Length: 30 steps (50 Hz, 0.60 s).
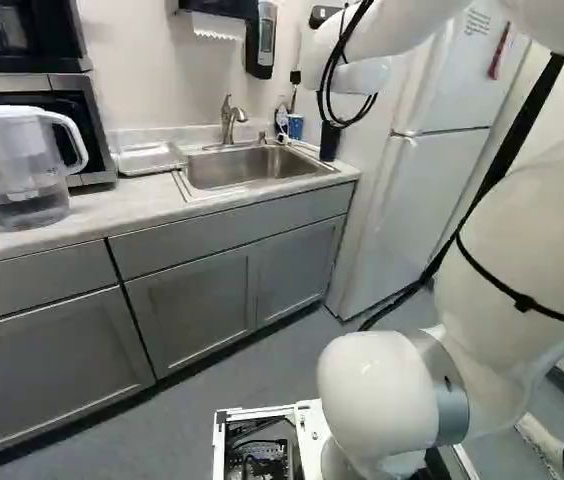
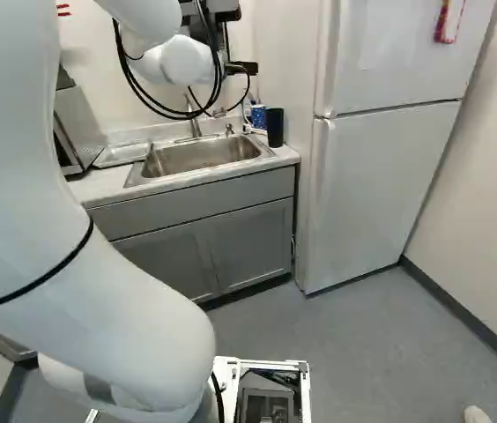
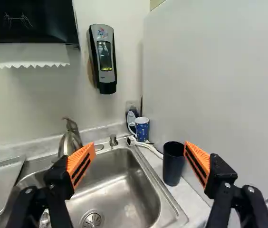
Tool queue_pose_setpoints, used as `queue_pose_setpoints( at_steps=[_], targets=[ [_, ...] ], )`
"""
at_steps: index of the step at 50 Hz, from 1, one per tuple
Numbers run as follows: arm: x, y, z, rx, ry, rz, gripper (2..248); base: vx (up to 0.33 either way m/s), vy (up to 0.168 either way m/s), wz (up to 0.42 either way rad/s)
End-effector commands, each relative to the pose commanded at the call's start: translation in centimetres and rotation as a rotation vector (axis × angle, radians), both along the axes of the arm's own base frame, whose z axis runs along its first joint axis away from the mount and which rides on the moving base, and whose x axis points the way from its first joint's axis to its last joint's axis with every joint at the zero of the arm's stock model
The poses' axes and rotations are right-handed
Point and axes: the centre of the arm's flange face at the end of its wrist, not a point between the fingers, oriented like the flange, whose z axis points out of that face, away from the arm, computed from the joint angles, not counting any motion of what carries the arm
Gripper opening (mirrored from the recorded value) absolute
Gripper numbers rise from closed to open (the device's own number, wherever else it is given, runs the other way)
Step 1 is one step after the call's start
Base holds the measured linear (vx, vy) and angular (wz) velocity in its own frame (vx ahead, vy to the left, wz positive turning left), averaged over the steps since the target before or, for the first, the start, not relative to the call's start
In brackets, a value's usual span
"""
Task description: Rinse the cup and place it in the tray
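The black gripper (image 2: 242,67) shows in part at the arm's end in the right base view, before the sink's back wall. In the wrist view the gripper (image 3: 135,164) stands wide open, nothing between its orange pads. A dark, tall cup (image 3: 173,164) stands upright on the counter beside the sink, ahead of the gripper and close in line with one fingertip; no grip on it. The steel sink (image 3: 119,199) lies ahead and below, with its faucet (image 3: 70,137) behind. On the sink's other side lies a shallow tray (image 1: 145,158), with nothing visible in it.
A blue patterned mug (image 3: 142,128) stands behind the cup, near a white cable and a bottle. The refrigerator (image 2: 381,194) rises close beside the cup. A soap dispenser (image 3: 104,59) and paper towel dispenser (image 3: 29,23) hang on the wall. A water pitcher (image 1: 22,165) stands by the microwave.
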Motion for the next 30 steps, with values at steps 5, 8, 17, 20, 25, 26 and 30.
queue_pose_setpoints(
  at_steps=[5, 8, 17, 20, 25, 26, 30],
  targets=[
    [0.0, 0.0, 0.0, 0.0, 0.0, 0.0, 247, 0.082, 0.04, 0.193],
    [0.0, 0.0, 0.0, 0.0, 0.0, 0.0, 247, 0.084, 0.038, 0.191],
    [0.0, 0.0, 0.0, 0.0, 0.0, 0.0, 247, 0.084, 0.04, 0.197],
    [0.0, 0.0, 0.0, 0.0, 0.0, 0.0, 247, 0.083, 0.038, 0.191],
    [0.0, 0.0, 0.0, 0.0, 0.0, 0.0, 247, 0.09, 0.042, 0.216],
    [0.0, 0.0, 0.0, 0.0, 0.0, 0.0, 247, 0.072, 0.03, 0.231],
    [0.0, 0.0, 0.0, 0.0, 0.0, 0.0, 247, 0.088, 0.02, 0.229]
  ],
)
